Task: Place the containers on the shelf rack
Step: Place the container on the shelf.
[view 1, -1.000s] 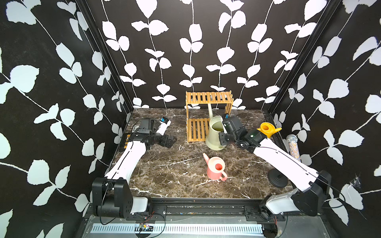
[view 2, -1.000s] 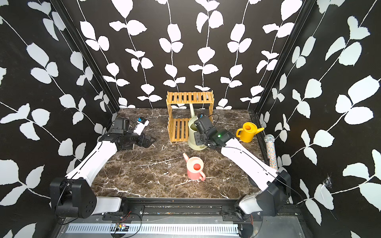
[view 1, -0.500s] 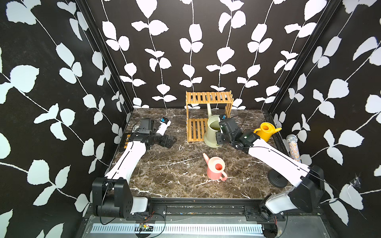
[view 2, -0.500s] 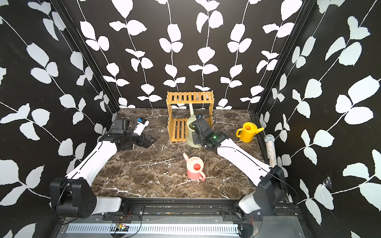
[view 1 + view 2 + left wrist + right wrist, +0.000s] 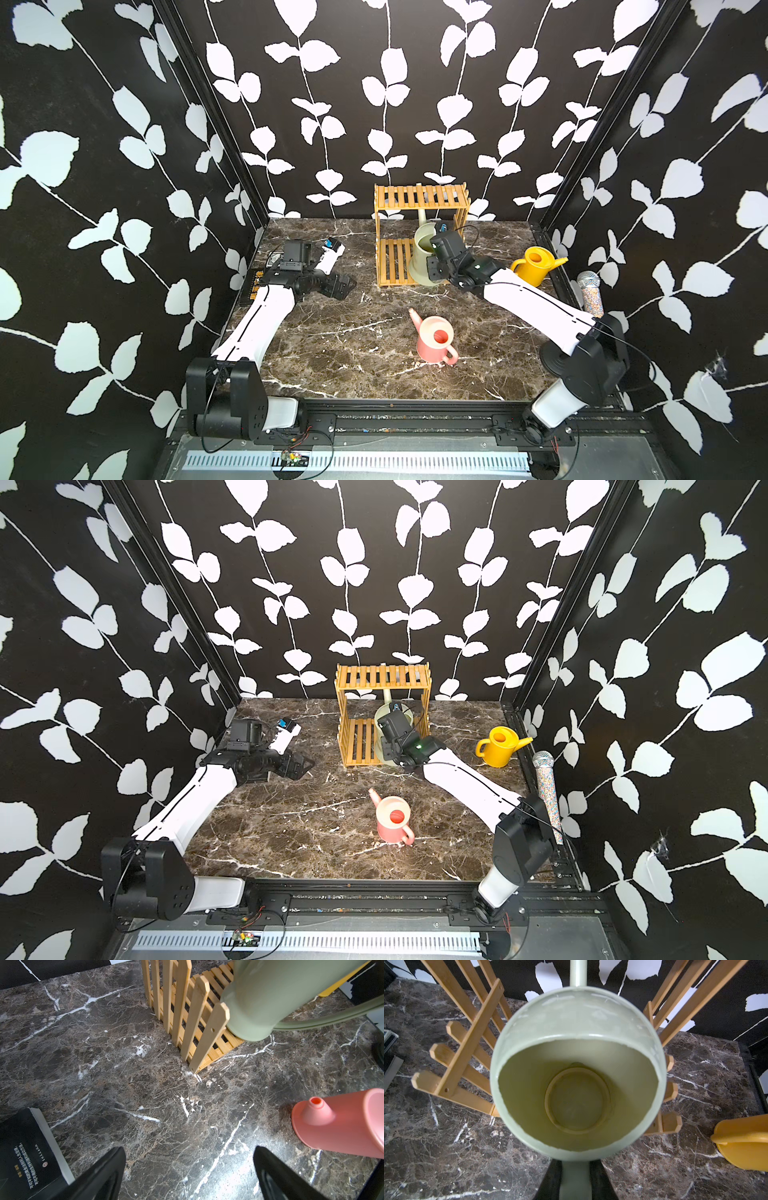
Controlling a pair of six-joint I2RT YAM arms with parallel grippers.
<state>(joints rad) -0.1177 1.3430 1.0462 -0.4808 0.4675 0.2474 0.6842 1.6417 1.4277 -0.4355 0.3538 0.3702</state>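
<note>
The large sage-green can (image 5: pixel 419 259) (image 5: pixel 577 1074) stands upright at the right front of the shelf rack's (image 5: pixel 419 195) (image 5: pixel 382 675) lower tier. Its base overhangs the front edge in the left wrist view, and its spout rises behind the top tier. My right gripper (image 5: pixel 576 1169) (image 5: pixel 434 268) is shut on its handle. The pink can (image 5: pixel 434 338) (image 5: pixel 342 1122) stands in mid-table. Over by the right wall is the yellow can (image 5: pixel 536 266) (image 5: pixel 743 1142). My left gripper (image 5: pixel 190 1153) (image 5: pixel 345 286) is open and empty, well above the marble left of the rack.
A black book (image 5: pixel 257 282) (image 5: pixel 27 1157) lies by the left wall under my left arm. A glittery microphone (image 5: pixel 592 291) (image 5: pixel 546 791) leans on the right wall to the right of the yellow can. Walls close in the table on three sides.
My right arm has carried the green can back and leftward, from in front of the rack to its lower tier. The left arm and the other cans have not moved.
</note>
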